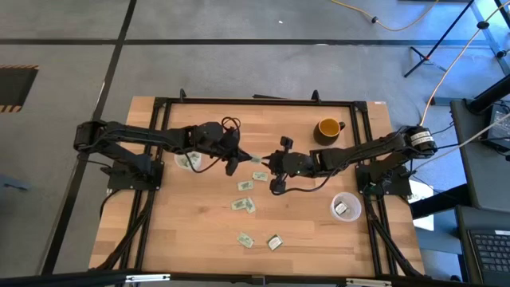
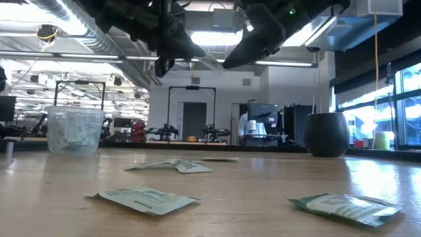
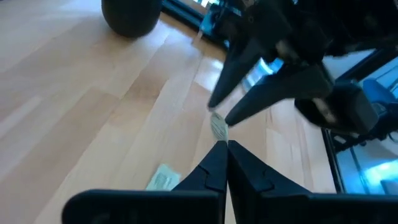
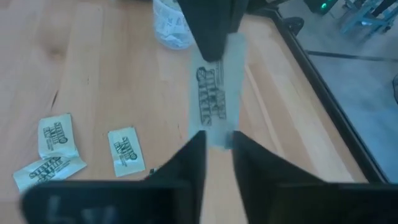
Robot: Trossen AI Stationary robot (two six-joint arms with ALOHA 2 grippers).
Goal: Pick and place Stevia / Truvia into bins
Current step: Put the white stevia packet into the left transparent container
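Pale green-and-white paper, the held packet [image 1: 256, 159] hangs in the air above the middle of the desk [image 1: 191, 231], between the two hands. The left hand [image 1: 243, 157] has its fingers [image 3: 214, 163] pressed together on one end of it. In the right wrist view the packet [image 4: 214, 102] runs lengthwise from those dark fingertips towards the right hand [image 4: 219, 152]. The right hand's fingers [image 4: 189, 158] are spread a little to either side of the packet's other end; can't tell if they touch it. The left wrist view shows the right hand's two fingers [image 3: 239, 59] as an open V pointing at the packet [image 3: 217, 127].

Approx. six loose packets [image 1: 245, 186] lie flat on the wood nearer the front edge. Two are just below the hands, two sit side by side further on [image 1: 245, 205], and two are close to the front [image 1: 275, 242]. In the low view several show in the foreground [image 2: 141, 199], with both arms up at the top of that view.

The left cup [image 1: 190, 161] stands beside the left arm's wrist and already has packets in it, seen through its clear wall [image 2: 75, 130]. The right cup [image 1: 346, 207] stands well apart, near the right arm's base, w/ at least one packet inside.

A black mug, orange inside [image 1: 327, 127], stands at the back right of the desk, apart from both cups. A person [image 2: 245, 125] stands far off in the room behind.
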